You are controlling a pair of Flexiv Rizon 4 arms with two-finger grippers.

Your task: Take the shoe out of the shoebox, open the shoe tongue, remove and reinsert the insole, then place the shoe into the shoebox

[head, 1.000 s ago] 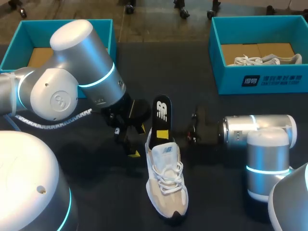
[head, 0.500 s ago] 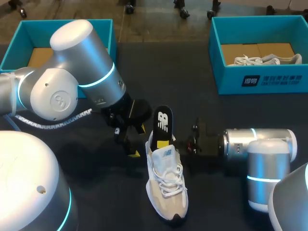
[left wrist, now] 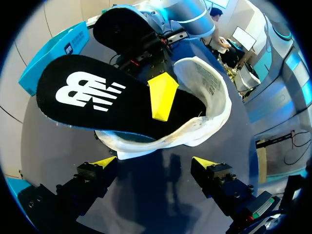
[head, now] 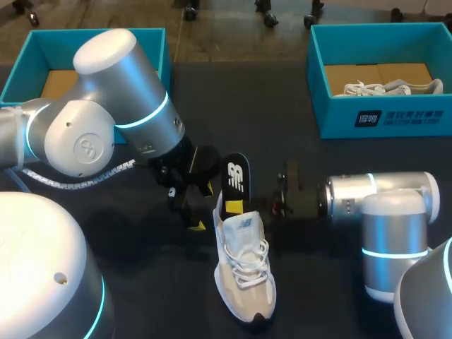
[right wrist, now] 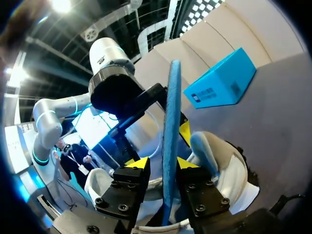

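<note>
A beige shoe (head: 244,272) lies on the dark counter (head: 141,296), a black insole (head: 235,178) poking from its heel; the right pincer (head: 240,205) stands part open around the insole.

Insole (left wrist: 97,95): matt black fabric top, white print, blue foam-like edge. Shoe (head: 245,272): beige suede-look cloth, white mesh, woven laces, soft white lining. Table (head: 233,92): dark, matt, smooth. Left arm (head: 106,106), right arm (head: 392,212): smooth satin silver shells, slight sheen. Left gripper (left wrist: 153,161): matt yellow plastic-look tips, matt black blocks. Shoebox (head: 332,120): matt teal cardboard, plain brown card inside.
</note>
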